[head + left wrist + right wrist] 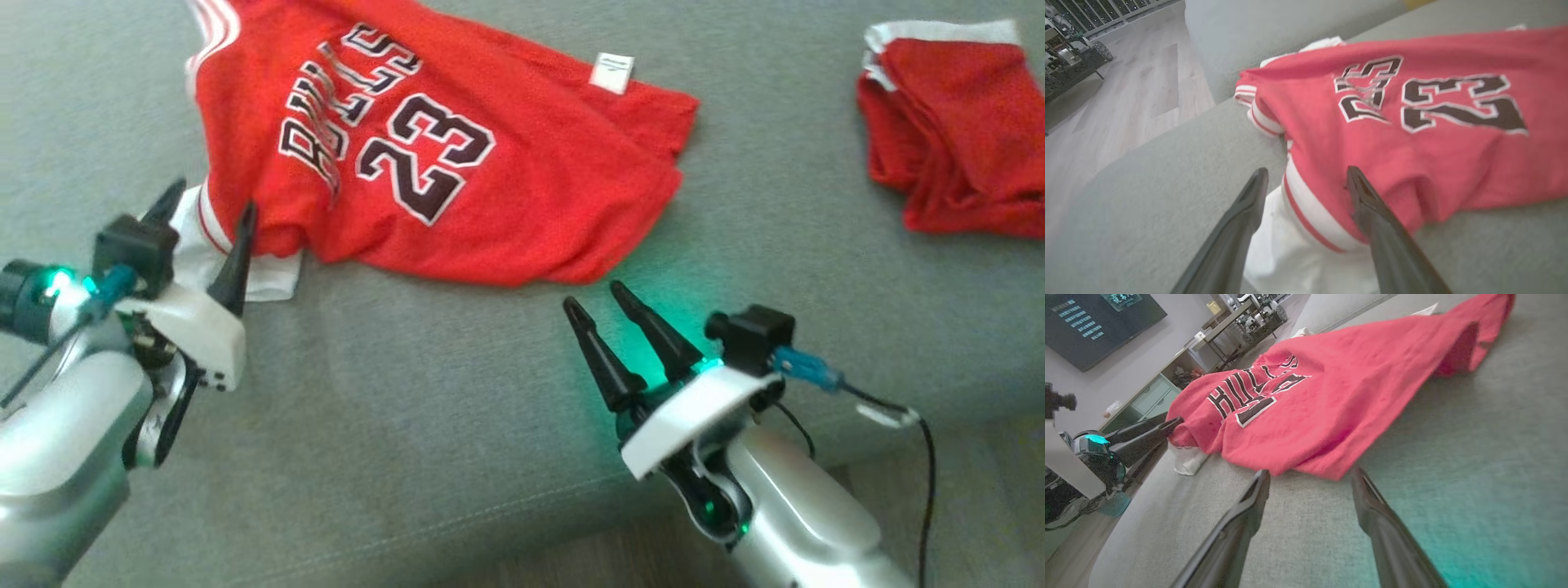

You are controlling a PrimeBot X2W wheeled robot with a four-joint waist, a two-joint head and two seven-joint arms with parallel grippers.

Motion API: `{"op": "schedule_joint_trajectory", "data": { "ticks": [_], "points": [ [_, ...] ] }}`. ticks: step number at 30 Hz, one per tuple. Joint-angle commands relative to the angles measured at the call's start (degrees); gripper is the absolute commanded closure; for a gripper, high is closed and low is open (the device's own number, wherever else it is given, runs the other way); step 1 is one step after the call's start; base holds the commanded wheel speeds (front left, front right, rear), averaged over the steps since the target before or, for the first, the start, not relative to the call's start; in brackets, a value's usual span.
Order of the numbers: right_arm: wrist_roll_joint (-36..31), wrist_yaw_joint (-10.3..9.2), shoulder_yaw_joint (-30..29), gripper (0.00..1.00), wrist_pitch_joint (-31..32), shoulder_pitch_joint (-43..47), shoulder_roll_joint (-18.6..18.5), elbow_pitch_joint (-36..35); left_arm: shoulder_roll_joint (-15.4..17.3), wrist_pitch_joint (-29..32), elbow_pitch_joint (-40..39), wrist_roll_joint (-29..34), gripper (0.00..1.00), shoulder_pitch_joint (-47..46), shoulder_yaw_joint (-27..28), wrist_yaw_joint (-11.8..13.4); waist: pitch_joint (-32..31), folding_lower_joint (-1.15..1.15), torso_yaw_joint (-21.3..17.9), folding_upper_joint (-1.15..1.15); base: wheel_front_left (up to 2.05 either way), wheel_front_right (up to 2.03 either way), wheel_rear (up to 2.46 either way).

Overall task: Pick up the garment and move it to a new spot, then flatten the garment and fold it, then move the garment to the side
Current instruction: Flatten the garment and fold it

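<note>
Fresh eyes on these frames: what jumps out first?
A rumpled red Bulls 23 jersey sprawls across the grey cushion. The left gripper stands open astride its white-trimmed edge; the right gripper is open over bare cushion. A second red garment lies at far right.

The left gripper (211, 198) and the right gripper (593, 294) each carried two long, glossy black fingers (600, 351) tapering to points. Behind the fingers sat a white moulded wrist shell (702, 408), topped by a boxy black camera block (751, 331) with a teal-blue plug (804, 366) and a thin black cable (929, 482). A green light (57, 282) glowed at each wrist. The rounded forearms (57, 457) were smooth silver-grey.
</note>
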Motion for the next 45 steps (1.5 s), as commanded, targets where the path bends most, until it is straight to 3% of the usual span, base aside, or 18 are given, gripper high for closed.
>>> {"op": "schedule_joint_trajectory", "data": {
  "ticks": [1,5,10,11,12,13,14,15,18,21,29,33,36,40,41,45],
  "points": [
    [0.55,-0.02,1.58,0.0,-0.14,-1.99,0.23,-0.55,2.69,0.06,-0.36,1.12,0.0,-3.49,2.48,0.67,0.49,0.0,0.86,0.0,0.0,0.0,0.0],
    [0.43,-0.02,3.37,0.0,-0.14,-6.96,0.23,5.58,1.63,1.64,3.3,4.0,0.0,-5.92,0.51,1.02,1.96,0.0,2.09,0.0,0.0,0.0,0.0],
    [2.77,-0.02,4.64,0.0,-0.14,-11.05,0.23,7.99,-1.35,2.51,7.57,3.83,0.0,-8.55,-0.56,-1.96,3.41,0.0,2.97,0.0,0.0,0.0,0.0],
    [3.18,-0.02,5.04,0.12,-0.14,-11.51,0.23,8.02,-1.98,2.53,8.41,3.46,0.0,-8.73,-0.85,-3.17,3.56,0.0,3.06,0.0,0.0,0.0,0.0],
    [3.56,-0.02,5.36,0.44,-0.14,-11.79,0.23,8.01,-2.57,2.46,9.16,3.13,0.58,-8.89,-1.16,-4.47,3.66,0.0,3.15,0.0,0.0,0.0,0.0],
    [3.79,-0.02,5.64,0.67,-0.14,-11.94,0.23,7.96,-3.17,2.09,9.71,2.64,1.0,-9.0,-1.15,-5.64,3.71,0.0,3.19,0.0,0.0,0.0,0.0],
    [3.95,-0.02,5.91,0.98,-0.14,-11.96,0.23,7.87,-3.69,1.58,10.17,2.2,1.0,-9.05,-1.01,-6.62,3.71,0.0,3.2,0.0,0.0,0.0,0.0],
    [4.06,-0.02,5.83,1.0,-0.14,-11.87,0.23,7.83,-4.09,1.14,10.56,1.89,1.0,-8.98,-0.99,-7.61,3.66,0.0,3.19,0.0,0.0,0.0,0.0],
    [3.82,-0.02,4.47,1.0,-0.14,-11.05,0.23,7.35,-4.98,-0.11,11.36,0.56,1.0,-8.28,0.05,-9.91,3.3,0.0,3.12,0.0,0.0,0.0,0.0],
    [2.65,-0.02,3.01,1.0,-0.14,-9.59,0.23,6.48,-5.28,-0.72,10.78,-0.36,1.0,-7.09,1.72,-10.49,2.43,0.0,3.04,0.0,0.0,0.0,0.0],
    [-1.44,-0.02,-1.0,1.0,-0.14,-5.22,-1.61,2.79,-2.47,-0.46,2.31,-3.75,1.0,-1.18,5.32,-9.23,-0.43,0.0,2.84,0.0,0.0,0.0,0.0],
    [-1.16,-0.02,-1.22,1.0,-0.14,-2.43,-6.24,-0.59,1.4,2.49,-8.04,-6.3,1.0,2.66,6.68,-5.95,-1.75,0.0,3.18,0.0,0.0,0.0,0.0],
    [-0.66,-0.02,-2.07,1.0,0.93,0.42,-10.71,-4.9,6.48,5.83,-18.07,-7.55,1.0,7.0,7.0,-2.18,-2.58,0.0,3.33,0.0,0.0,0.0,0.0],
    [0.02,-0.02,-3.62,1.0,6.0,6.21,-16.47,-13.01,13.65,10.94,-32.16,-11.38,1.0,14.42,7.24,3.14,-2.78,0.0,3.51,0.0,0.0,0.0,0.0],
    [0.02,-0.02,-3.62,1.0,6.0,6.21,-16.47,-13.01,13.65,10.94,-32.16,-11.38,1.0,14.42,7.24,3.14,-2.78,0.0,3.51,0.0,0.0,0.0,0.0],
    [2.12,-0.02,-3.39,1.0,12.46,12.74,-19.88,-21.79,19.36,13.78,-42.42,-12.99,1.0,19.77,7.29,8.81,-2.58,0.0,4.12,0.0,0.0,0.0,0.0]
  ]
}}
